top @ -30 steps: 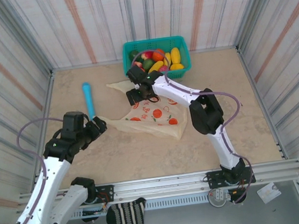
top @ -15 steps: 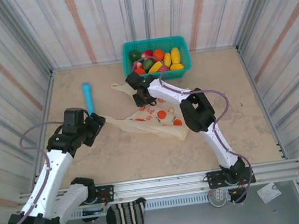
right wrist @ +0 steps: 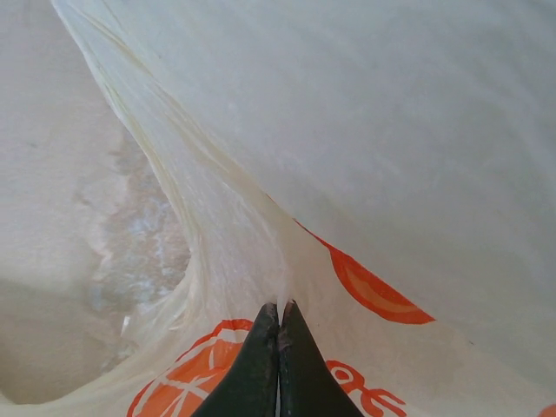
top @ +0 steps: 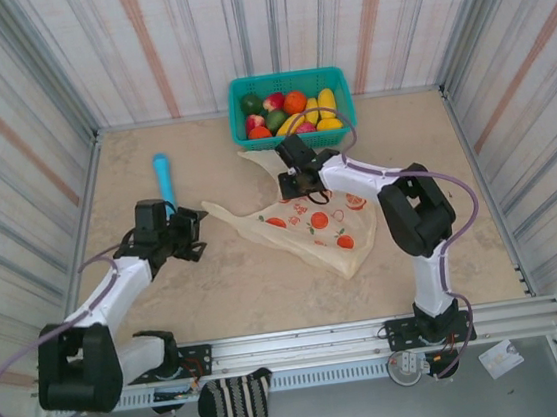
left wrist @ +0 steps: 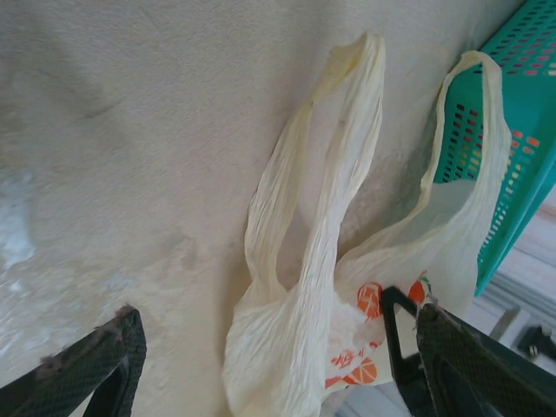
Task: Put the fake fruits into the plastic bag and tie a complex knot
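Workspace from above: my right gripper (top: 297,182) sits over the far edge of the plastic bag (top: 312,221), which lies flat on the table (top: 218,296) between my two arms, just in front of the teal basket (top: 284,78). The fake fruits (top: 287,109), red, orange, yellow and green, are all heaped inside that basket, apart from the bag.

Right wrist view: the right gripper (right wrist: 279,314) has its two fingertips pressed together on a fold of the plastic bag (right wrist: 391,130). The thin cream film gathers in pleats that run up to the tips, with orange-red print on either side.

Left wrist view: my left gripper (left wrist: 274,317) stands spread wide, with one dark finger at each lower corner. The plastic bag (left wrist: 300,295) lies between them on the table (left wrist: 130,130), touched by neither. Its two loop handles (left wrist: 347,130) stretch away from me, the farther one lying against the basket (left wrist: 521,130).

From above, the left gripper (top: 187,235) rests at the near-left corner of the bag, beside a blue tube (top: 164,179).
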